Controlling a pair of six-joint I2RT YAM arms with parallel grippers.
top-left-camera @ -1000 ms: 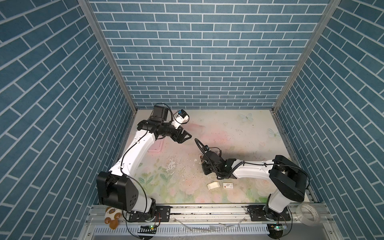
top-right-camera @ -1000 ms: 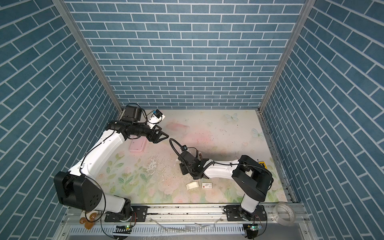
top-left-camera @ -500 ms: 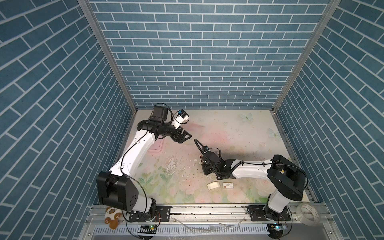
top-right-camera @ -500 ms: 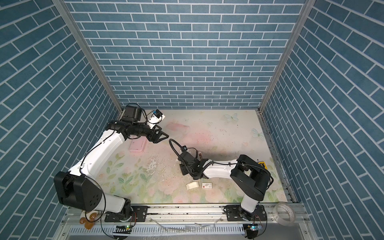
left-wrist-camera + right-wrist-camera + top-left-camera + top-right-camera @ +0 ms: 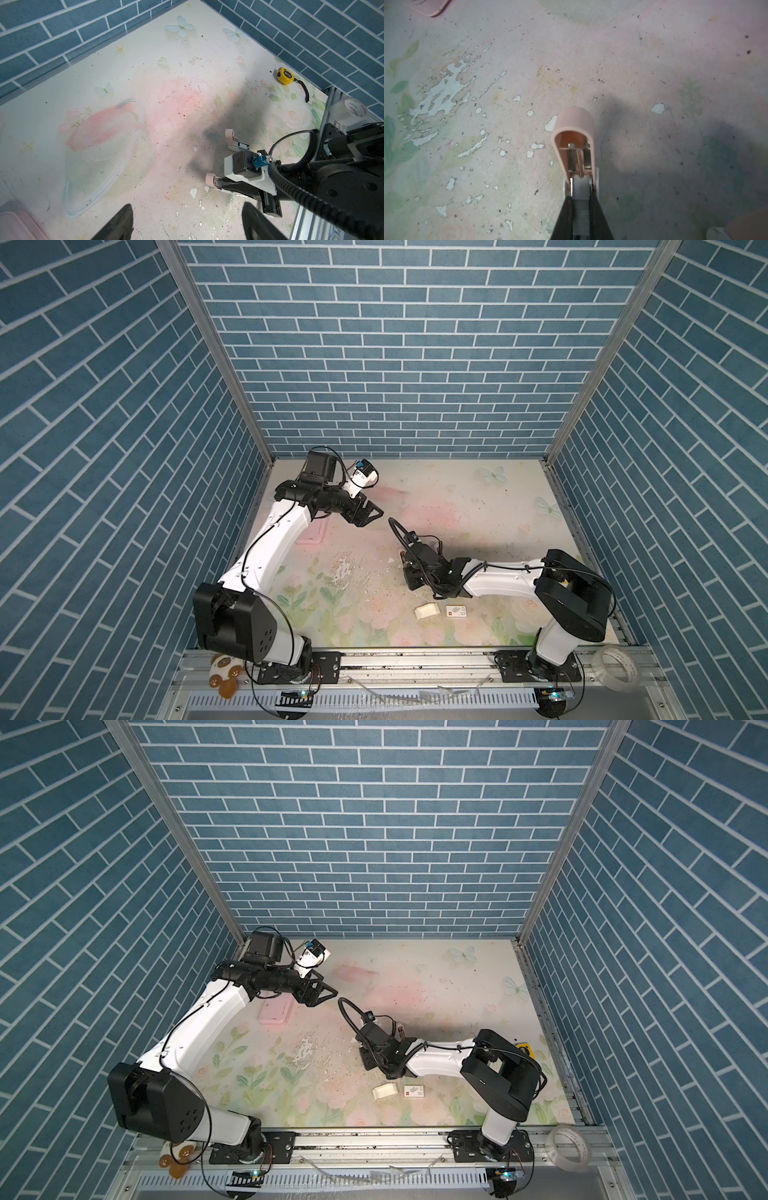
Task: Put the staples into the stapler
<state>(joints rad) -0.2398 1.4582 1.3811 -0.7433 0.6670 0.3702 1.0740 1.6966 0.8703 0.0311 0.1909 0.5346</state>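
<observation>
Here, right gripper (image 5: pixel 580 195) was clamped on the opened pink stapler (image 5: pixel 574 124) | left gripper (image 5: pixel 187 216) hung spread, empty, above the table (image 5: pixel 457 497) | staple tray (image 5: pixel 427 610) and sleeve (image 5: pixel 456 611) lay side by side.

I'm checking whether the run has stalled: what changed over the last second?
Nothing visibly moved, and nothing was grasped or released. The right gripper stays shut on the opened pink stapler. The left gripper stays open and empty. The white tray and the red-marked sleeve lie where they were.
</observation>
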